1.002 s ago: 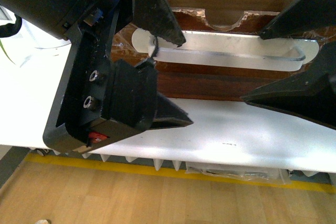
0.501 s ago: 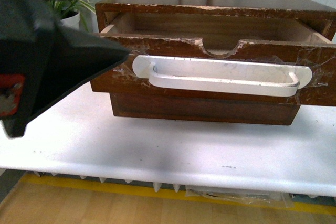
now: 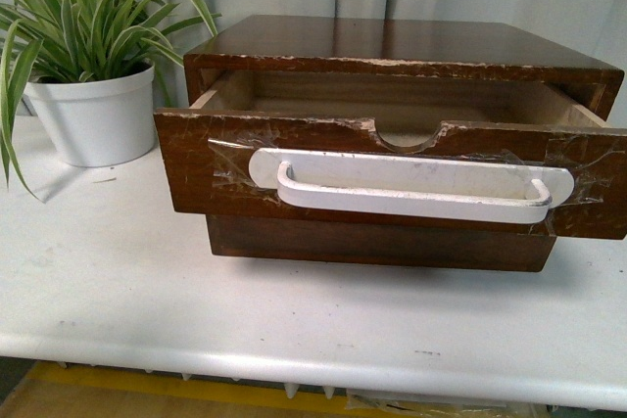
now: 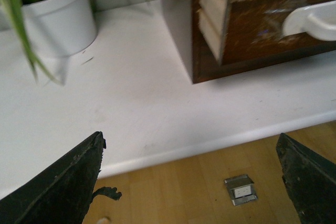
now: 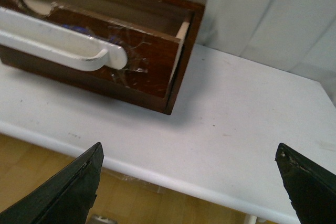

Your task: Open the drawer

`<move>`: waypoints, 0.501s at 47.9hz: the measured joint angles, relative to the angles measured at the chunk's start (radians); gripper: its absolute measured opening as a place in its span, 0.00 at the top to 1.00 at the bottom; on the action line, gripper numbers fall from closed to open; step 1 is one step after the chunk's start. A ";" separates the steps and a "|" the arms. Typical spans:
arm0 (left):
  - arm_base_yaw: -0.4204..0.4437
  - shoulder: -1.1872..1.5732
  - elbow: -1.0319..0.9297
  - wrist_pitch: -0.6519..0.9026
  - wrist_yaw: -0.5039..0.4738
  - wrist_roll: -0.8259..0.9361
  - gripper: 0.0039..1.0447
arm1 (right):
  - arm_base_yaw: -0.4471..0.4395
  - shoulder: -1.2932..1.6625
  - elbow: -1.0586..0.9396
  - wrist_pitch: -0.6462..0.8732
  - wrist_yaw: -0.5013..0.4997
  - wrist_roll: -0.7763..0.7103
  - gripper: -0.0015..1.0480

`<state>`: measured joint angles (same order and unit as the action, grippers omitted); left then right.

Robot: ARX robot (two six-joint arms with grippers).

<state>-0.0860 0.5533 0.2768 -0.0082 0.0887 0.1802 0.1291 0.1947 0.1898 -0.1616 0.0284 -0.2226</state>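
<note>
The dark brown drawer (image 3: 196, 178) stands pulled out of its wooden cabinet (image 3: 392, 41), its inside showing. Its long white handle (image 3: 411, 188) is taped on below a half-round notch (image 3: 409, 136). No gripper shows in the front view. The left gripper (image 4: 190, 148) is open and empty, back over the table's front edge, away from the drawer's left corner (image 4: 247, 24) and handle end (image 4: 312, 19). The right gripper (image 5: 189, 156) is open and empty, back from the drawer's right end (image 5: 152, 61) and handle (image 5: 58, 40).
A white pot (image 3: 93, 115) with a green plant stands left of the cabinet, also in the left wrist view (image 4: 58, 19). The white table (image 3: 294, 320) ends at a front edge above wooden floor. A plain drawer front (image 3: 382, 247) sits below.
Both arms have pulled back out of the front view; earlier both grippers were at the handle. The drawer stands open and the plant shows now.
</note>
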 joint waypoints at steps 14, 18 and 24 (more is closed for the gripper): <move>0.061 -0.261 -0.077 -0.171 -0.037 -0.110 0.06 | -0.019 -0.065 -0.042 0.030 0.095 0.137 0.09; 0.068 -0.284 -0.103 -0.102 -0.055 -0.126 0.10 | -0.061 -0.087 -0.068 0.093 0.022 0.168 0.15; 0.084 -0.402 -0.187 0.050 -0.092 -0.160 0.34 | -0.126 -0.124 -0.105 0.147 -0.019 0.202 0.39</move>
<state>-0.0025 0.1513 0.0898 0.0422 -0.0036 0.0204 0.0036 0.0711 0.0849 -0.0147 0.0090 -0.0204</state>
